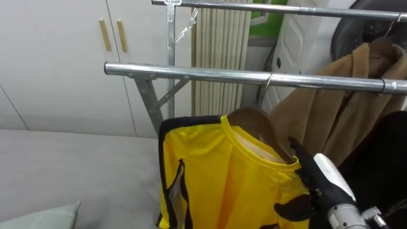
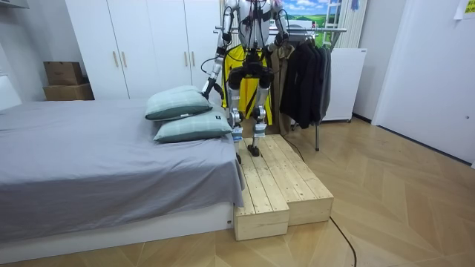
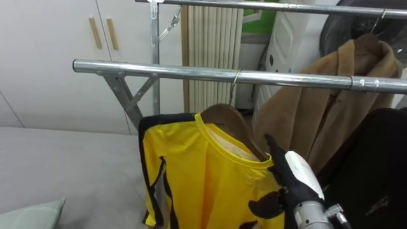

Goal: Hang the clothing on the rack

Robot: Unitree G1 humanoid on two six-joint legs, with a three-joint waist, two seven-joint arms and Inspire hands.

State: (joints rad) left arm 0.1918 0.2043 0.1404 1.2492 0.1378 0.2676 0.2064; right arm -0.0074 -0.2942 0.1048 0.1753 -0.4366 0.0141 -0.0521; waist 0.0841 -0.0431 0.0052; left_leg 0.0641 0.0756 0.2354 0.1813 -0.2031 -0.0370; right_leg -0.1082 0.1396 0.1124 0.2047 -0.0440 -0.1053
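The yellow shirt on its hanger sits just under the rail, hook seemingly over it. The right hand lies against the shirt's shoulder; whether it grips, I can't tell. Make sure the hook seats, then ease away gently.

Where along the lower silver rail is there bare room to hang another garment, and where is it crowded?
Free: the lower silver metal rail from its left end to the hook of the wooden hanger carrying the yellow shirt. Crowded: right of that hook, where the right hand, a tan coat and a black garment sit close.
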